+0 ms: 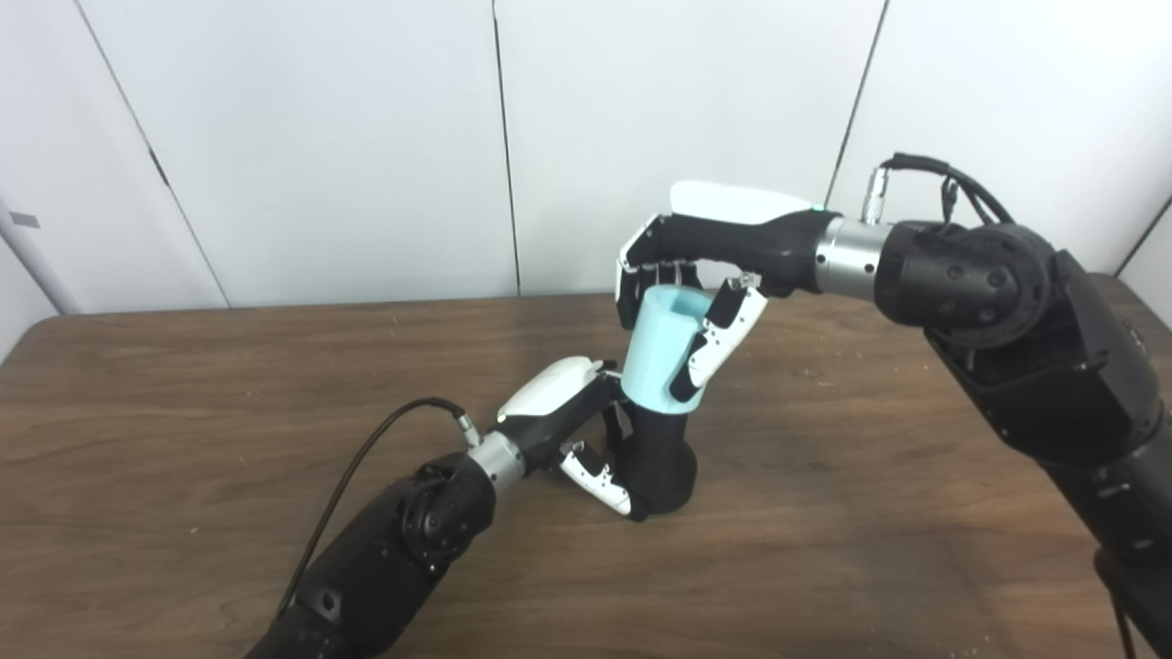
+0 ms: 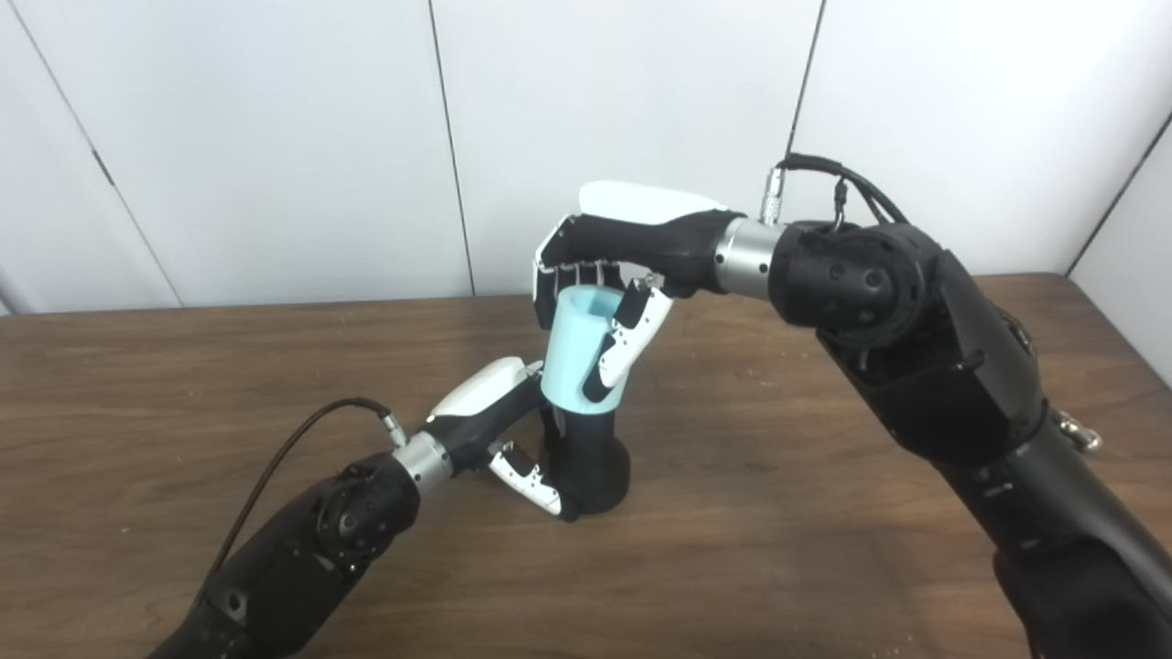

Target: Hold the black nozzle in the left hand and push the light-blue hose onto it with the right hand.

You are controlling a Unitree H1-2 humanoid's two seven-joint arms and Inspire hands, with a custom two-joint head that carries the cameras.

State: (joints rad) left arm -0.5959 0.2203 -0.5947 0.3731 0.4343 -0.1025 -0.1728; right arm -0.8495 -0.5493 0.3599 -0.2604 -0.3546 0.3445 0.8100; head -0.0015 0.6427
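Fingers (image 1: 723, 340) wrap smooth cylindrical light-blue hose (image 1: 661, 352) atop matte black nozzle (image 1: 661, 462).

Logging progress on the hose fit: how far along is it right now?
Done: the left hand grips the black nozzle, which stands on the table; the right hand is closed round the light-blue hose. In hand: the hose's lower end sits on top of the nozzle. Left: any further push. How deep the nozzle reaches inside cannot be seen.
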